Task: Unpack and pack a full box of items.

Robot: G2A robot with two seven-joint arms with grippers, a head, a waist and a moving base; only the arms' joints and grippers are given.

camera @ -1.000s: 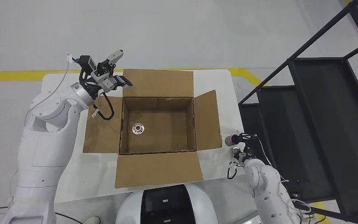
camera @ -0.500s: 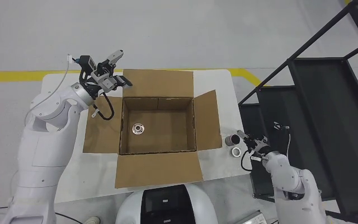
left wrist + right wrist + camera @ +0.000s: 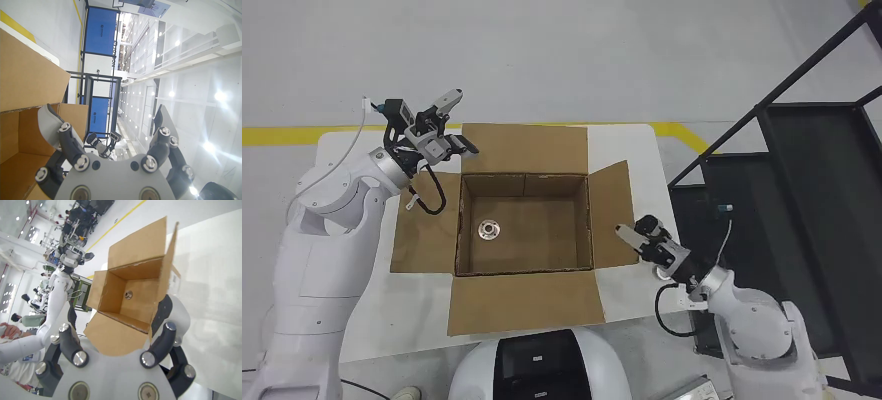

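Observation:
An open cardboard box (image 3: 525, 223) stands mid-table with all flaps spread outward. A small round metal piece (image 3: 487, 230) lies on its floor, also seen in the right wrist view (image 3: 128, 294). My left gripper (image 3: 456, 122) is held above the box's far left corner, open and empty, its fingers (image 3: 48, 118) wide apart beside the far flap (image 3: 28, 75). My right gripper (image 3: 636, 231) hovers at the outer edge of the right flap (image 3: 614, 215), open, holding nothing (image 3: 119, 313), and faces the box (image 3: 132, 285).
The white table (image 3: 632, 150) shows bare strips around the box. A black metal staircase (image 3: 782, 180) stands close off the table's right edge. A yellow floor line (image 3: 282, 134) runs behind the table.
My right arm has swung from the table's right edge in toward the box's right flap. The small cylinder seen by it earlier is out of sight, and the white ring is partly hidden. The left arm has not moved.

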